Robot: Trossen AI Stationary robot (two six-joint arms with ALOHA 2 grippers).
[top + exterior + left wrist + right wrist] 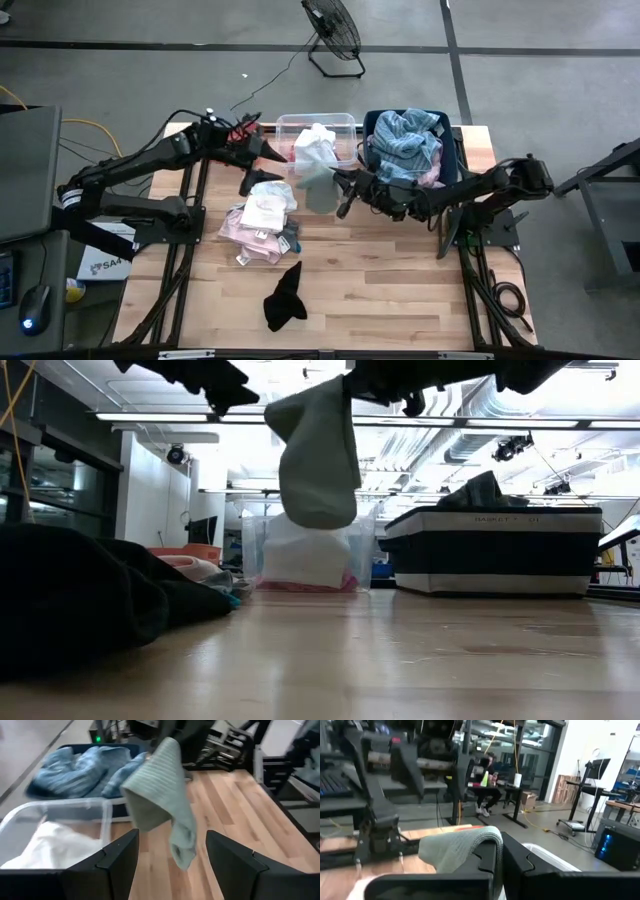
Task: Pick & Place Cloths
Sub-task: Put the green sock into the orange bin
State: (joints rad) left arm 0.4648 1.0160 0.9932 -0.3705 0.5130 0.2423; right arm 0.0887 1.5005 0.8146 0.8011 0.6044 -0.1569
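Dangling below your right gripper's (343, 192) clamped fingers, the olive green cloth (320, 186) hangs; your left gripper (262, 163) waits beside it, fingers apart.

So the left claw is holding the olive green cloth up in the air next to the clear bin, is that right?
Not quite: the right claw is shut on the olive green cloth, which hangs in the air beside the clear bin. The left claw stands open and empty nearby. The high view shows it.
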